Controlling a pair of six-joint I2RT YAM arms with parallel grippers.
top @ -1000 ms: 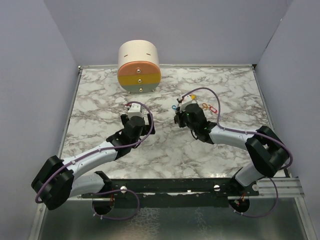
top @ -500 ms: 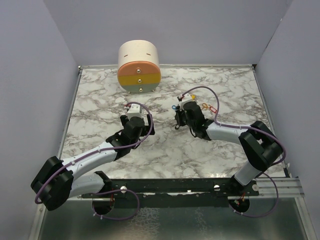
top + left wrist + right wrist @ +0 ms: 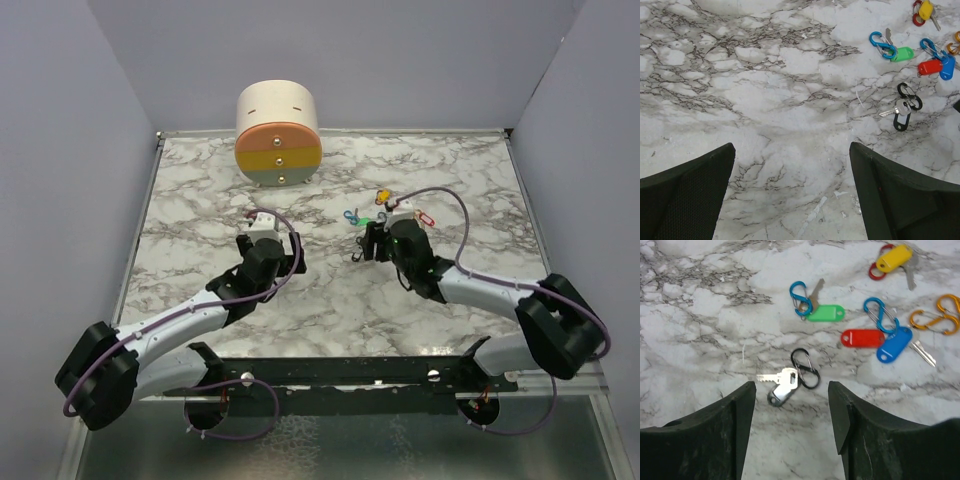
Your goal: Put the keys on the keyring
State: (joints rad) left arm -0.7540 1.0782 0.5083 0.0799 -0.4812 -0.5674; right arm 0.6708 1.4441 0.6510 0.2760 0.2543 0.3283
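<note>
Five keys [image 3: 930,66] lie on your worktop [image 3: 700,340], green key [image 3: 825,313], red key [image 3: 862,337], blue key [image 3: 894,345], yellow key [image 3: 894,258], silver key, among two blue clips [image 3: 800,298], two orange clips [image 3: 927,316] and one black clip [image 3: 805,368], ahead of your right claw [image 3: 791,400] and left claw [image 3: 791,155], both released, empty.

Soft, even light falls from overhead onto the white marble-patterned tabletop [image 3: 330,300], which reads bright without blown-out patches. The plain lavender-grey walls [image 3: 60,150] darken slightly toward the upper corners. Shadows are faint and short, hugging the arms and the cream cylindrical drawer unit [image 3: 277,110]. The dull metal sheet at the near edge [image 3: 400,445] carries a mottled sheen. The overhead view is crisp. In the left wrist view the left gripper [image 3: 792,147] shows its black fingers [image 3: 687,197] dark and slightly soft, while the marble stays sharp. The right wrist view is hazier: the small coloured plastic keys [image 3: 862,337] and the silver metal key [image 3: 785,377] have softened edges, the latter catching a pale glint.
</note>
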